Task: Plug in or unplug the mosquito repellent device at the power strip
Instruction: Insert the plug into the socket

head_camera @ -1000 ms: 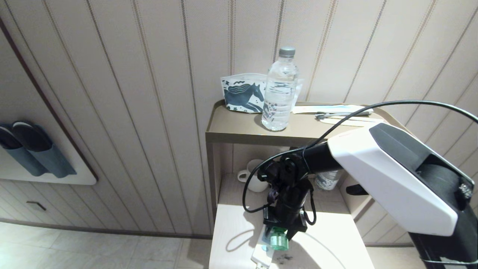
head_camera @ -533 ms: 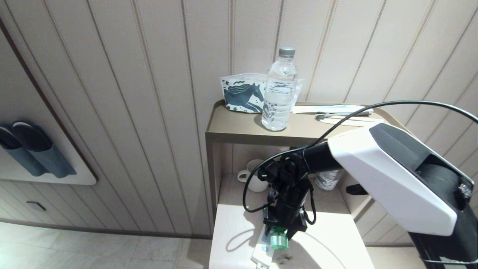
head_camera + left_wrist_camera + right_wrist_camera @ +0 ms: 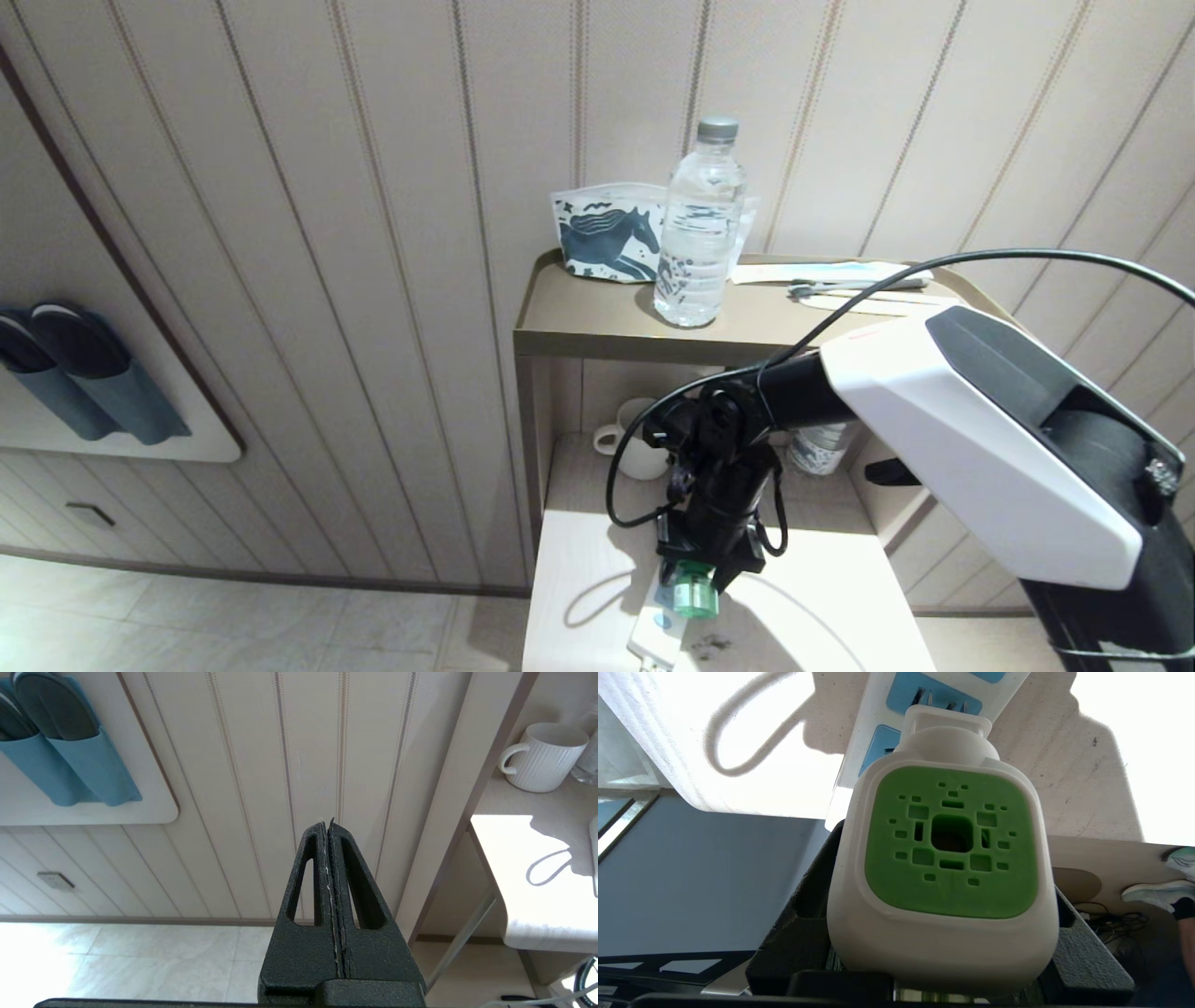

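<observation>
The mosquito repellent device (image 3: 943, 877) sits clamped between the black fingers (image 3: 1083, 961) of your right gripper (image 3: 695, 571): white housing, green perforated face turned to the wrist camera, green bottle body visible from the head view at (image 3: 695, 597). Its plug end points at the power strip (image 3: 878, 742). In the right wrist view metal prongs show at a pale blue socket face just beyond the device's white neck; whether they are fully seated you cannot tell from here.

The strip lies on the pale lower table (image 3: 840, 597), near its front edge, running roughly front to back, with a round blue button (image 3: 662, 620) on the part nearer you. The white cord (image 3: 794, 597) leaves from the strip's front end. Your right arm comes in from the right, with the gripper pointing down over the strip.

Left gripper (image 3: 329, 830): fingers pressed together, nothing between them, hanging off the table's left side and facing the panelled wall (image 3: 261, 788).

Behind the strip, at the table's back edge under the upper shelf (image 3: 597, 322), stands a white mug (image 3: 635, 453). On the shelf: a clear water bottle (image 3: 700, 233), a horse-print pouch (image 3: 611, 238) against the wall, and flat packets (image 3: 840, 280) to the right. Blue slipper holders (image 3: 84, 383) hang on the wall far left.
</observation>
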